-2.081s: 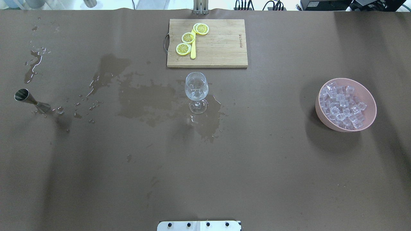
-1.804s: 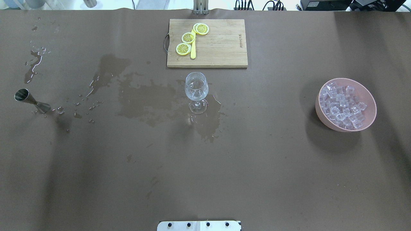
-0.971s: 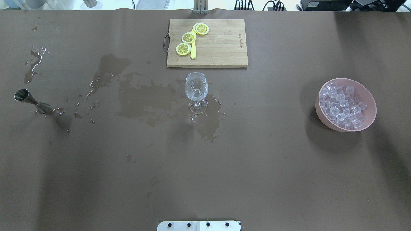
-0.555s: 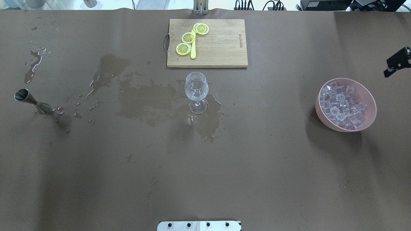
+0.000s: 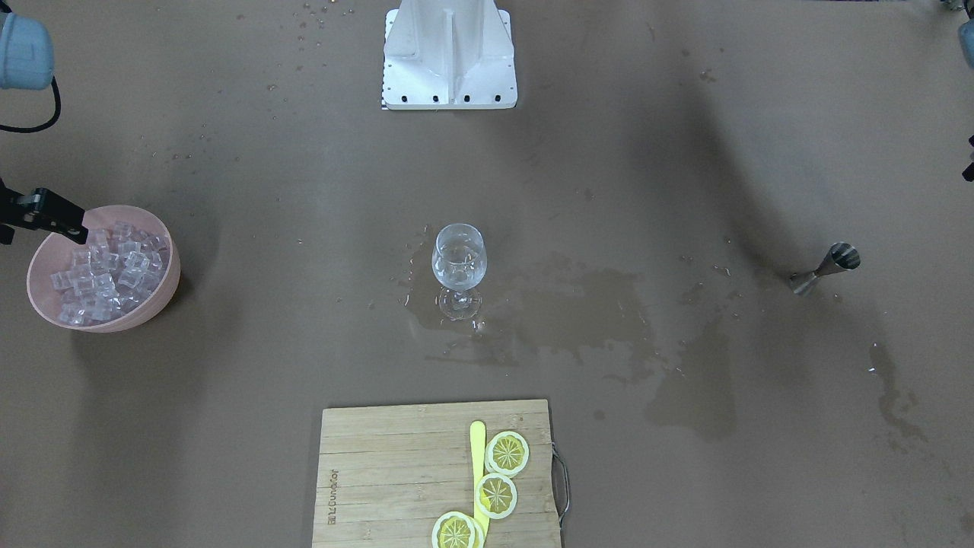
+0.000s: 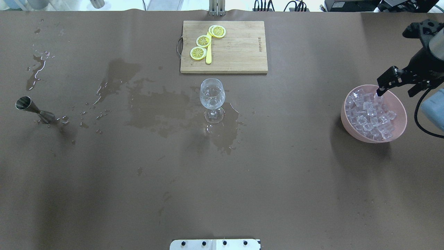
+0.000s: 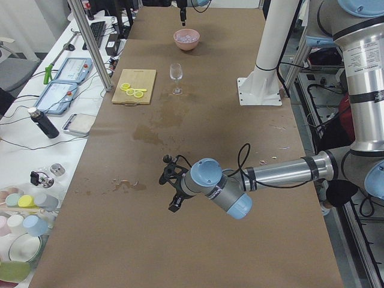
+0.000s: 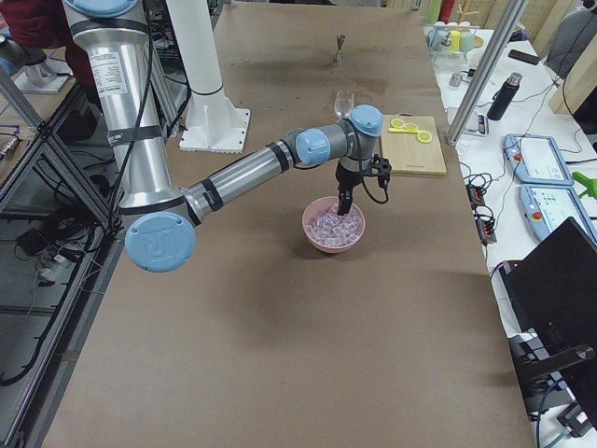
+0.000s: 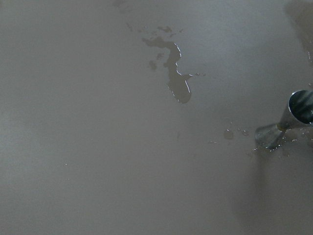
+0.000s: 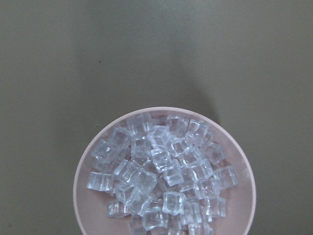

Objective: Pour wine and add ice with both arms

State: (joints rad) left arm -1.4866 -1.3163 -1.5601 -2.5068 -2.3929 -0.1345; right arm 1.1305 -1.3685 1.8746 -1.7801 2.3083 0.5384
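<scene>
Many small clear ice cubes lie heaped in a pink bowl at the table's right end. We judge each cube light, hard and slick, best pinched across two flat faces from the top of the pile. The right gripper hangs over the bowl's far rim, fingers spread apart, holding nothing. The wine glass at centre, thin and fragile, seems to hold a little clear wine. The steel jigger stands far left; its contents are unclear. The left gripper is parted.
</scene>
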